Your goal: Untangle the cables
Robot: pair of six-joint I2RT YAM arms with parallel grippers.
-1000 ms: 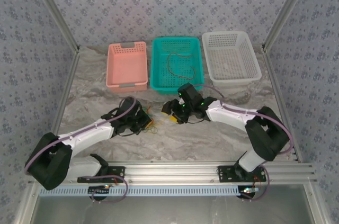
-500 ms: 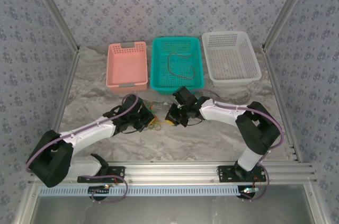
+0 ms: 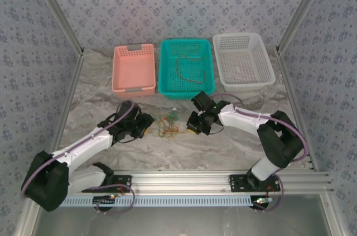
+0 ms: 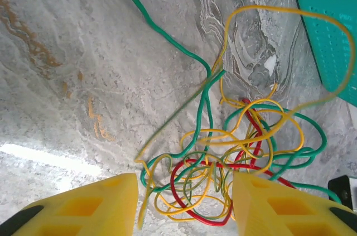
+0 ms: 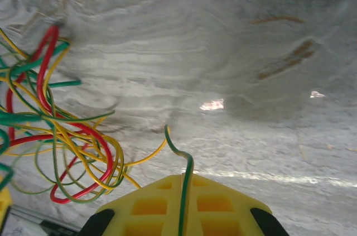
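While seen from the top external camera, the cables (image 3: 169, 125) were found as a small knot of yellow, red and green wire on the marbled table (image 3: 100, 96). The knot lay between the left gripper (image 3: 148, 126) and the right gripper (image 3: 193, 125), near the front of the teal basket (image 3: 187, 92). One dark wire (image 3: 177, 70) lay apart, inside that basket. How either pair of jaws stood could not be told from this height.

From the left wrist, the left gripper (image 4: 184, 205) was shown with its yellow fingers (image 4: 83, 208) well apart and nothing clamped. The nearest loops of the knot (image 4: 234, 152) lay on the table in the gap ahead of them. A long green wire (image 4: 167, 29) ran out of the knot toward the upper left, and a wide yellow loop reached to the basket corner (image 4: 329, 24).

From the right wrist, the right gripper (image 5: 184, 194) was shown closed, with a single green strand (image 5: 177, 152) pinched between its pads. The strand curved away toward the knot (image 5: 56, 130), which lay to the left.

The wires are judged light, limp and smooth. They are likely to slide through a loose grip and to drag the whole knot along when pulled. Hold is best taken on a free end or an outer loop, not on the dense centre, where a pull would probably tighten the crossings.
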